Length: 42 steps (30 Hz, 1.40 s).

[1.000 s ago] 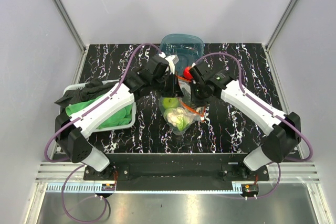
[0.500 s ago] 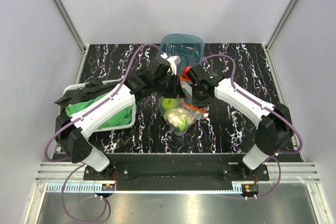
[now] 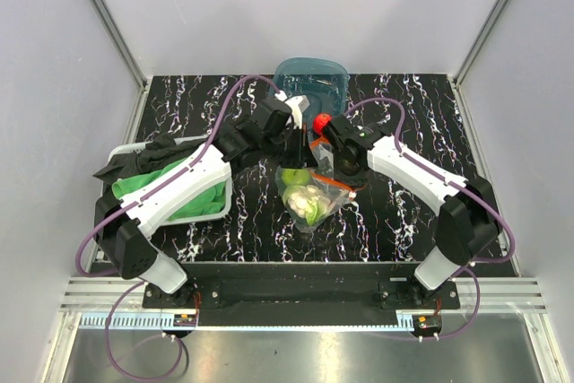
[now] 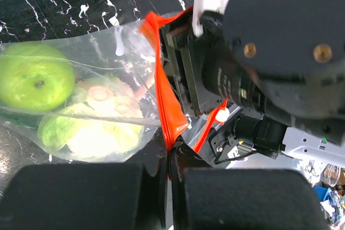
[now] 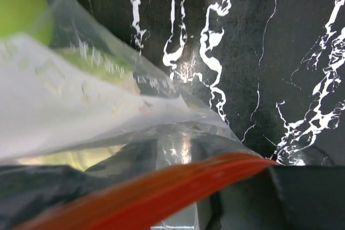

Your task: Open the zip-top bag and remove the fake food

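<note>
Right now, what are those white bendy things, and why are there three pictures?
Those are two robot arms, the left arm and the right arm, bolted at the near edge of a table. The big picture looks down from above; the other two come from a small camera on each wrist. Between the arms is a clear zip-top bag with an orange zip strip; a green apple and other toy food show inside. The left arm's jaws are shut, pinching the strip. The right arm's jaws are at the strip too, but I can't tell whether they grip it. A red toy piece is outside the bag, near a teal tub. A tray with green cloth is on the left.
</note>
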Available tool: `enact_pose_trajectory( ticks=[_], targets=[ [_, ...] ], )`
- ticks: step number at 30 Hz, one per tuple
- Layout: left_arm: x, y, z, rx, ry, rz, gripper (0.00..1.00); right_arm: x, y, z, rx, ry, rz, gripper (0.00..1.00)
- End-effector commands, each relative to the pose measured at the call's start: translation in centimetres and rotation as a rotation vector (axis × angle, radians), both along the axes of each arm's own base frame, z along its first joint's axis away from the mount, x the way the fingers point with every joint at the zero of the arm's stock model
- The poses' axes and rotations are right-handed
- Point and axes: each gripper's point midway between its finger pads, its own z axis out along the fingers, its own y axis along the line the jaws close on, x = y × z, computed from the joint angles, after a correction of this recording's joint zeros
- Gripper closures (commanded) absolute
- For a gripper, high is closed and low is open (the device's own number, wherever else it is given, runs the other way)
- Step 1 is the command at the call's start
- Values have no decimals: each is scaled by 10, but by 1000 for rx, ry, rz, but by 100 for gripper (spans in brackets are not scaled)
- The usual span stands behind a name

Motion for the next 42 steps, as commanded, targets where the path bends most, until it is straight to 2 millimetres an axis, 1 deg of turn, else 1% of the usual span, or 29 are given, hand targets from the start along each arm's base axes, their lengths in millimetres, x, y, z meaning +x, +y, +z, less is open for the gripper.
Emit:
enact_pose_trajectory(
  ticks=[1,3,4,6,10,13,15,19,20,21,25,27,29,30,33,34,36,37,38,39,40,42],
  targets=[
    [-2,-1,29,-75,-71,-9,100,22,1,-10,33,-41,-56,57],
    [-5,-2,27,-77,-58,-18,100,27,3,-17,55,-34,-79,54],
    [-4,-3,25,-76,-52,-20,100,31,6,-20,65,-43,-86,49],
    [-5,-5,23,-78,-39,-25,100,38,8,-27,90,-36,-111,48],
    [-5,-8,21,-79,-32,-38,100,36,17,-39,124,21,-109,48],
    [-6,-11,17,-75,-21,-47,100,33,17,-53,120,49,-118,48],
    [-5,-11,16,-75,-19,-50,100,38,15,-59,105,32,-113,50],
    [-6,-11,15,-73,-22,-55,100,51,7,-58,55,-16,-92,57],
    [-7,-10,17,-75,-24,-57,100,51,7,-60,46,-12,-86,60],
    [-7,-10,16,-74,-23,-55,100,51,9,-60,53,-9,-87,61],
    [-11,-8,8,-66,-2,-56,100,45,17,-70,102,23,-102,62],
    [-13,-11,7,-71,14,-71,100,41,19,-81,116,38,-109,62],
    [-13,-13,9,-79,15,-76,100,38,19,-88,118,55,-119,62],
    [-13,-13,10,-78,14,-77,100,36,22,-91,138,63,-111,62],
    [-13,-15,12,-87,16,-95,100,36,24,-86,167,45,-122,74],
    [-13,-15,13,-89,14,-93,100,38,26,-78,183,24,-117,83],
    [-14,-12,14,-87,3,-82,100,43,30,-67,207,-14,-101,91],
    [-14,-10,13,-82,0,-75,100,45,30,-57,221,-41,-85,96],
    [-12,-7,18,-88,-20,-58,100,48,32,-48,227,-64,-72,100],
    [-14,-3,10,-77,-11,-47,100,49,32,-42,230,-80,-65,100],
    [-15,-2,11,-82,-10,-38,100,51,33,-29,246,-116,-50,100],
    [-15,2,12,-89,-19,-20,100,49,40,-15,276,-143,-8,100]
  ],
)
